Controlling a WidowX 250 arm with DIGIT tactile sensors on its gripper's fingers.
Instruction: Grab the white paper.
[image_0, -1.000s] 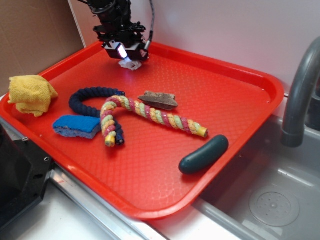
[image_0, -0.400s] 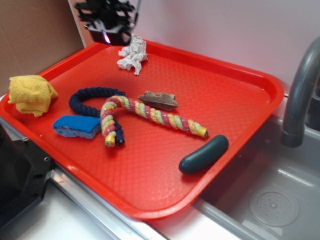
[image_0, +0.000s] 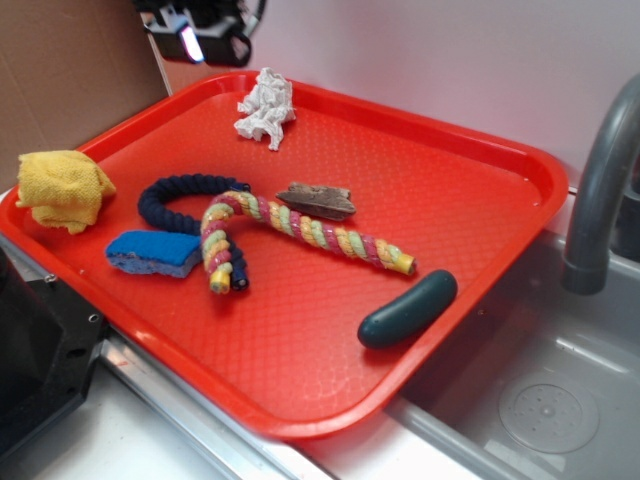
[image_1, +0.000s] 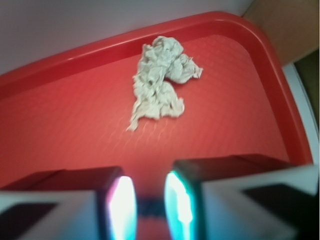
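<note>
Since a second ago my gripper (image_0: 205, 40) has lifted off the white paper (image_0: 265, 108) and pulled up and left; it now hangs at the top edge of the exterior view, above the far left corner of the red tray (image_0: 300, 380), partly cut off by the frame. Paper was under the fingers then, now it lies loose and uncovered on the tray floor.

Near to far in the exterior view: dark green pickle-shaped thing (image_0: 407, 309) near the tray's front right rim, blue sponge (image_0: 155, 253) front left touching the multicoloured rope (image_0: 300, 236), which crosses the navy rope (image_0: 185, 205). Brown wood-like piece (image_0: 316, 200) sits just behind the coloured rope. Yellow cloth (image_0: 62, 187) is on the left rim. Grey faucet (image_0: 600, 190) and sink to the right.

White paper is at the far side, close to the back rim, crumpled, well apart from the ropes.

Wrist view: fingers (image_1: 120, 200) are a narrow gap apart, nothing between them, holding nothing. Paper (image_1: 160, 82) lies ahead of the tips, not touching them, near the tray's curved corner rim (image_1: 280, 90).
</note>
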